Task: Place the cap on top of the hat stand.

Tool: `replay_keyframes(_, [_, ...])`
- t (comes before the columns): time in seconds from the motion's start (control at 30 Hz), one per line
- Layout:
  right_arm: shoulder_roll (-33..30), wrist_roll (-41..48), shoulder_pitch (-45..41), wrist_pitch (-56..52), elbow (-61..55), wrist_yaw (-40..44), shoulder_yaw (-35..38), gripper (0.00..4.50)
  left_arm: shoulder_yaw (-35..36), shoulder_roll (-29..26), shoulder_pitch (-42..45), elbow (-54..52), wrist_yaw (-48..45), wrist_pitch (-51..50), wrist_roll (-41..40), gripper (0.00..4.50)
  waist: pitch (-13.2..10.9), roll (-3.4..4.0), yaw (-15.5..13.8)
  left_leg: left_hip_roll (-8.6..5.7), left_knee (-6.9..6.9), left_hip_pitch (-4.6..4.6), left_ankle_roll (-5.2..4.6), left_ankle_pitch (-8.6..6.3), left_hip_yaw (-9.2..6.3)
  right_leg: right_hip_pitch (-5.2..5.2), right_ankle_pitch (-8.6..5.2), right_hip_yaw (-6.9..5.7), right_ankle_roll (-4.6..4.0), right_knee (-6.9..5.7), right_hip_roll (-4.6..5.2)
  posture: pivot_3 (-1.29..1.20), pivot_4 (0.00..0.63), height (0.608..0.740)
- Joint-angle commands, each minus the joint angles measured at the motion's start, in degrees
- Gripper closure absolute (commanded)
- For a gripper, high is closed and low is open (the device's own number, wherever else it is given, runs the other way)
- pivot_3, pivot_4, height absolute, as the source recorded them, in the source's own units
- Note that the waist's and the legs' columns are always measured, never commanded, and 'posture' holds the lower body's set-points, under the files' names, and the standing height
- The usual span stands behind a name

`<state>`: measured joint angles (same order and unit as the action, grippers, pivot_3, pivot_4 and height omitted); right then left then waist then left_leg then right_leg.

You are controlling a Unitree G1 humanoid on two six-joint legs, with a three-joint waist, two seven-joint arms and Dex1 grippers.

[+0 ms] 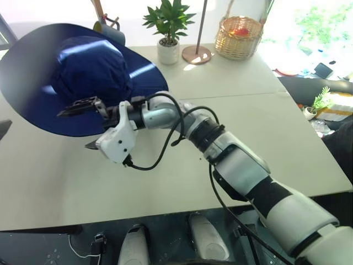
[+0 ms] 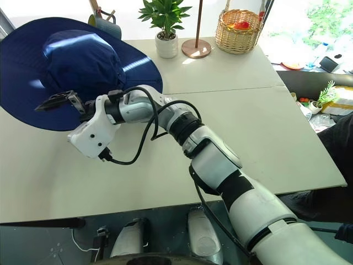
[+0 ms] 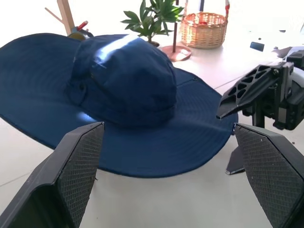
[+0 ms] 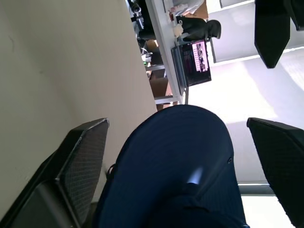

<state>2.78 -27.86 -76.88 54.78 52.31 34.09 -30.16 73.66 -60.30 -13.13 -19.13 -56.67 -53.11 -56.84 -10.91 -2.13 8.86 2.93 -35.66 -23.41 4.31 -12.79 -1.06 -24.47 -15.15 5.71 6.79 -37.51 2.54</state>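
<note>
— What are you seeing resting on the pale table (image 1: 265,143)?

— You are looking at a potted plant (image 1: 168,33), a thin pole on a copper disc base (image 1: 197,53) just beside it, and a wicker basket (image 1: 238,37) sitting along the far edge.

— And nearer you?

— The navy cap (image 1: 77,77) is spreading its brim above the tabletop.

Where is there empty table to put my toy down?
The pale table is bare right of the white robot arm. It is crowded along the far edge: wide navy fabric cap, white potted plant, copper disc base, wicker basket.
</note>
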Motion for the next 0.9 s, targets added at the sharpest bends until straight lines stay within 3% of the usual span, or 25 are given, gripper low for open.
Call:
replay_keyframes(0.03, [-0.7, 2.4, -0.7, 0.2, -4.3, 1.2, 0.5, 0.02, -0.6, -1.5, 1.3, 0.5, -0.1, 1.2, 0.2, 0.00, 0.0, -0.01, 0.0, 0.00, 0.00, 0.00, 0.00, 0.00, 0.00, 0.00, 0.00, 0.00, 0.01, 0.00, 0.00, 0.00, 0.150, 0.740])
replay_keyframes(0.43, [-15.3, 11.9, 13.3, -12.1, -23.6, 13.4, 2.4, 0.02, -6.2, -5.5, 5.4, 4.7, -3.1, 2.5, 2.4, 0.00, 0.1, -0.23, -0.3, -0.01, -0.05, 0.01, 0.00, 0.01, -0.09, 0.11, 0.03, -0.07, 0.05, -0.01, 0.00, 0.00, 0.150, 0.740])
replay_keyframes(0.6, [-19.8, 2.5, 17.2, -16.0, -24.1, 6.4, 2.4, 0.02, -8.7, -7.2, 8.0, 6.4, -4.3, 2.5, 3.0, 0.00, 0.1, -0.22, -0.1, 0.00, -0.03, 0.03, -0.01, 0.01, -0.09, 0.05, 0.02, -0.07, 0.04, -0.02, -0.05, 0.00, 0.150, 0.740])
replay_keyframes(0.9, [-16.1, -6.2, 14.4, -22.2, -11.2, -6.6, 0.7, 0.02, -10.1, -8.5, 10.0, 6.1, -6.7, 0.9, 3.3, 0.00, 0.1, -0.24, -0.1, -0.01, -0.03, 0.00, -0.01, 0.01, -0.09, 0.03, 0.01, -0.05, 0.02, -0.02, -0.06, 0.00, 0.150, 0.740])
